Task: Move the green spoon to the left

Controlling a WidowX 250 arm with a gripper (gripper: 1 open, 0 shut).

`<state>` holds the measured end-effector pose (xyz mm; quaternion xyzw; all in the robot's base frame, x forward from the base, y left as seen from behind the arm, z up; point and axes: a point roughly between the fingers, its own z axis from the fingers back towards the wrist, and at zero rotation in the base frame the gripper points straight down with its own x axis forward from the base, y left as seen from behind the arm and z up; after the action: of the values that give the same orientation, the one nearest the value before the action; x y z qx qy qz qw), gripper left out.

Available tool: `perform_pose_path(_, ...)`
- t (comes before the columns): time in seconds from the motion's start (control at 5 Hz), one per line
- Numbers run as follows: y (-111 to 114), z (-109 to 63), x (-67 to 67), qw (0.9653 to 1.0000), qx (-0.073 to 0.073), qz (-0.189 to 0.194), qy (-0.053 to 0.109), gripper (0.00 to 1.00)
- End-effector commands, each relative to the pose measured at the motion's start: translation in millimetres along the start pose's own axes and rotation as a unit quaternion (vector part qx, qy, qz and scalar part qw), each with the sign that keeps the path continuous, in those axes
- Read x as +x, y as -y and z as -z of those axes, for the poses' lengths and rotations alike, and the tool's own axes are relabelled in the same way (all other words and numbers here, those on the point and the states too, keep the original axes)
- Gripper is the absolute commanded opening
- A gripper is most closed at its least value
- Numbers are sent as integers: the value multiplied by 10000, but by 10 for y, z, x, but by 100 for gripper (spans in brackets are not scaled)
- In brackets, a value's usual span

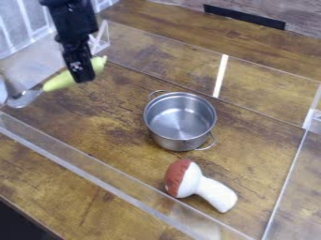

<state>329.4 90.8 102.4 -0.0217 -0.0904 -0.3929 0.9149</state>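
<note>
- I have the fingers [84,71] pinching the green spoon [58,82] by its handle, near the clear barrier [75,150]'s far left corner.
- Its metal bowl points left.
- The pot [179,120] and toy mushroom [201,185] sit apart from it on the tabletop [107,127].

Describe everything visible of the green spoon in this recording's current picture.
The green spoon has a chunky yellow-green handle, plastic by its look, and a shiny, metallic-looking bowl. It lies slanted across the picture's left side, bowl toward the lower left, handle end at the dark gripper, which seems to hold it. The bowl is blurred; whether the spoon touches the table is unclear.
</note>
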Motion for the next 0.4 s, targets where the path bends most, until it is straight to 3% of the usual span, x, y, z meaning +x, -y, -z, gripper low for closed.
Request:
perform_pose_path(0.0,-185,-134,-19,9993,213,218,227,0)
perform_pose_path(0.2,-174,-61,-84,9992,175,70,352,0)
